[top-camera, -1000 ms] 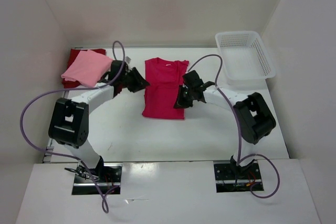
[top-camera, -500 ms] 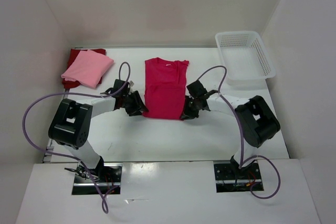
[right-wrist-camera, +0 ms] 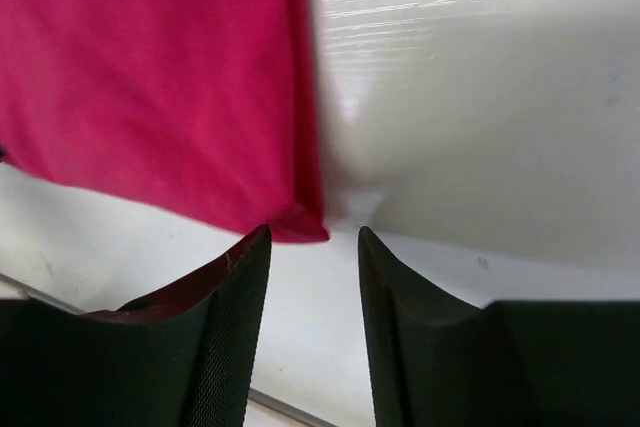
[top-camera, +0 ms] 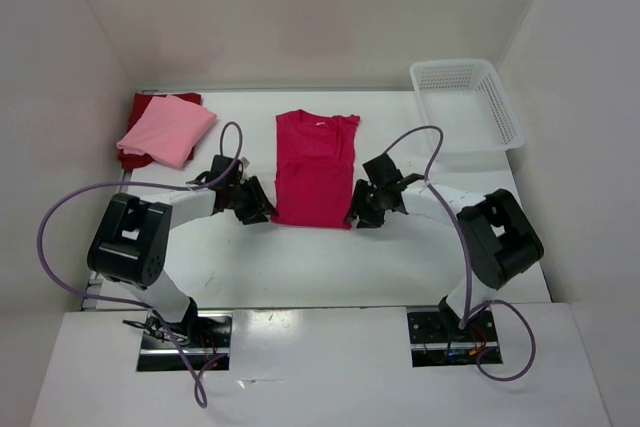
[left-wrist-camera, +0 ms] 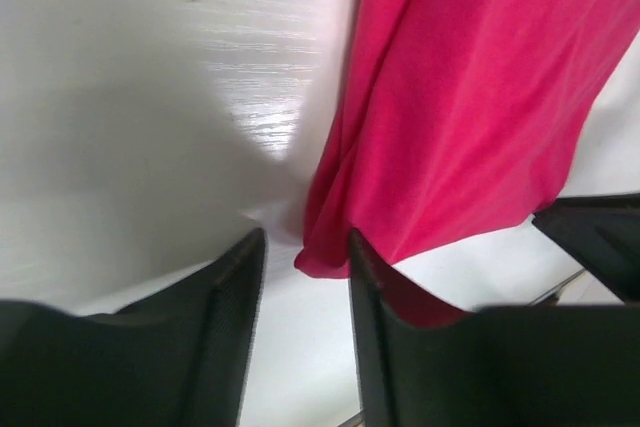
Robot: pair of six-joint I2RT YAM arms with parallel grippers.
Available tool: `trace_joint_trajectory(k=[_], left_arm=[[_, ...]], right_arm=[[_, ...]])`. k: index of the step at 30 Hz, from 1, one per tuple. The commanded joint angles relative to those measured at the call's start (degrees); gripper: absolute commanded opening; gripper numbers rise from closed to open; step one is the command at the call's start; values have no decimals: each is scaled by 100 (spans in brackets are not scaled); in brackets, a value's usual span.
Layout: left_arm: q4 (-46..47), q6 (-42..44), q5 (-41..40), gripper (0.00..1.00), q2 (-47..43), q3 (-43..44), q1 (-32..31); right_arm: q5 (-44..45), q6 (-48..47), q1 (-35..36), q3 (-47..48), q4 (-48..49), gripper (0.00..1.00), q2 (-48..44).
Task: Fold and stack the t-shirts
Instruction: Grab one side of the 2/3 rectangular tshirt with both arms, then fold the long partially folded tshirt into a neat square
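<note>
The crimson-magenta t-shirt (top-camera: 313, 167) lies flat mid-table, folded into a long narrow strip with its collar at the far end. My left gripper (top-camera: 262, 211) is open at the shirt's near left corner. In the left wrist view that corner (left-wrist-camera: 325, 252) lies just ahead of the gap between the fingertips (left-wrist-camera: 305, 247). My right gripper (top-camera: 356, 215) is open at the near right corner, which sits by its left fingertip (right-wrist-camera: 313, 237). The light pink t-shirt (top-camera: 168, 129) rests folded on the dark red one (top-camera: 150, 104) at the back left.
A white lattice basket (top-camera: 466, 107) stands at the back right corner. White walls close in the table (top-camera: 300, 257) on the left, back and right. Each arm's purple cable loops out over the table at its side.
The left gripper came down from beside the shirt's middle to its near left corner; the right one moved a short way to the near right corner. The right jaws spread wide apart; the left ones opened a little.
</note>
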Motion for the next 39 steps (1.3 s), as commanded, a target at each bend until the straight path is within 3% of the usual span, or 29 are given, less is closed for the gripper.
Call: trace_joint_trajectory(k=[1,3,7,11,13,18,22,25,27,32,39], left_arm=[[36,56,90,45,255,-4,31],[88,56,152,35,255,-4,31],[212,56,328,22,255,-4,31],[212,109,380,6,185,-4,31],[159,109,311,1,-95,-126,31],[-508,109,301,0,-1000,-609,31],[-1465,-14,775,0,-2411,-742,31],[-2597,29,1004,0,-2830,-209,146],[-2601,30,1110,0,-2708,13,146],[-1846,3,1031,0,-1936,1066,373],[-1116,214,716,0,750,3263,506]], right_arm=[[-129,-65,-37,-22,272,45,339],[-270,-66,-37,31,378,40,463],[-411,-66,-37,93,457,15,595],[-463,-14,-37,-47,457,3,323],[-516,39,-37,-170,327,0,95],[-569,399,78,-854,-16,0,-836],[-1015,935,508,-1400,-508,0,-2195],[-905,1112,466,-1043,-1455,0,-3163],[-964,693,-8,-699,-1694,0,-3237],[-1255,-311,-1143,678,-1442,0,-1889],[-1026,-979,-1872,2508,-817,0,643]])
